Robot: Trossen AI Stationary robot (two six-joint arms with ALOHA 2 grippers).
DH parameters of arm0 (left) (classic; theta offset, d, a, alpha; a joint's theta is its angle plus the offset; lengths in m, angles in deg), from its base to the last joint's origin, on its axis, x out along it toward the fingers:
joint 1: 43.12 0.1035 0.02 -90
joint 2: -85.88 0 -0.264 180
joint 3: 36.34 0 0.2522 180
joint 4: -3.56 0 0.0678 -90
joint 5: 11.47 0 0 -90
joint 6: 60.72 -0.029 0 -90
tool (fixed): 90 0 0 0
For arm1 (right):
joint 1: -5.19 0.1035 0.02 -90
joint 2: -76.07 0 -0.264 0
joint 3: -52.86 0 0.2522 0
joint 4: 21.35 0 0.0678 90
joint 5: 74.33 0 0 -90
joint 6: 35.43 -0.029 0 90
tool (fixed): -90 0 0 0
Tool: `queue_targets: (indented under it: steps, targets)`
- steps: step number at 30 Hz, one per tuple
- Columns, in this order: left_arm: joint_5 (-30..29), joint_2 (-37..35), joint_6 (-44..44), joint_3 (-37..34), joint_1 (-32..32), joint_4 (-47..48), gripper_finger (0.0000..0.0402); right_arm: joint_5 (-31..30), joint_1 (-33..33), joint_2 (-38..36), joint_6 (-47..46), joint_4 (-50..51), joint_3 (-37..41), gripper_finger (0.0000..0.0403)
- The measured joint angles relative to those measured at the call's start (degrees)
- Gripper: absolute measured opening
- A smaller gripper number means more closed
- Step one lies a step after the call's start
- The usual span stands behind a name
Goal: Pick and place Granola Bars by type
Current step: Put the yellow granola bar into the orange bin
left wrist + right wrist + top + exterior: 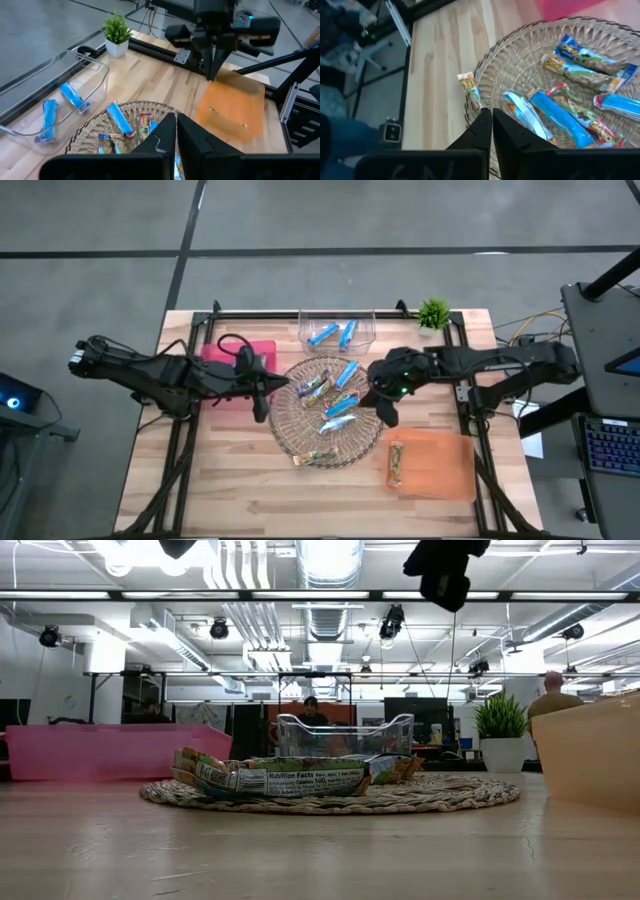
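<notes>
Sitting in the middle of the table (pixel 230 480), a round wicker tray (pixel 290 430) with most of the bars (pixel 338 408) scattered on it: several bright blue ones, some silvery multicoloured ones, and brownish-green ones near the front rim. One brownish-green bar (pixel 470 87) lying over the tray's edge, half on the wood. Behind the tray, touching or just beside it, a clear bin (pixel 337 330) holding two blue bars (pixel 334 334) side by side, slightly tilted. To the left of the tray, a pink bin (pixel 240 358), mostly hidden under the left arm; cannot tell what is inside. To the front right, an orange bin (pixel 440 465) with one brownish bar (pixel 396 462) lying near its left wall. Small potted plant (pixel 434 312) at the back edge of the table, right of the clear bin.

Hovering above the tray's left rim, the left gripper (pixel 266 392), fingers pressed together, grasping nothing. Hanging over the tray's right rim, between tray and orange bin, the right gripper (pixel 385 408), fingers also closed tight and empty.

Wrappers glossy and crinkled, with printed text visible on the nearest one in the low view. A person far back in the room, beyond the table.
</notes>
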Motion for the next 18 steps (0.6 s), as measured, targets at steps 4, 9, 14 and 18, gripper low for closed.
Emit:
queue_targets:
  steps: [4, 9, 14, 18]
  targets:
    - [0.0, -0.1, 0.0, -0.1, 0.0, 0.0, 0.0, 0.3, 0.7, 3.1, 3.2, 0.2, -1.9, 0.0009]
    - [0.0, -0.1, -0.7, -0.1, 0.0, 0.1, 0.0, 0.3, 2.2, 7.1, 8.0, 0.4, -5.5, 0.0009]
    - [0.0, -0.1, -1.6, -0.1, 0.0, 0.1, 0.0, 0.3, 3.7, 10.6, 11.0, 0.4, -8.7, 0.0009]
    - [0.0, -0.1, -1.6, -0.1, 0.0, 0.4, 0.0, 0.3, 4.9, 12.6, 12.3, 0.6, -10.5, 0.0009]
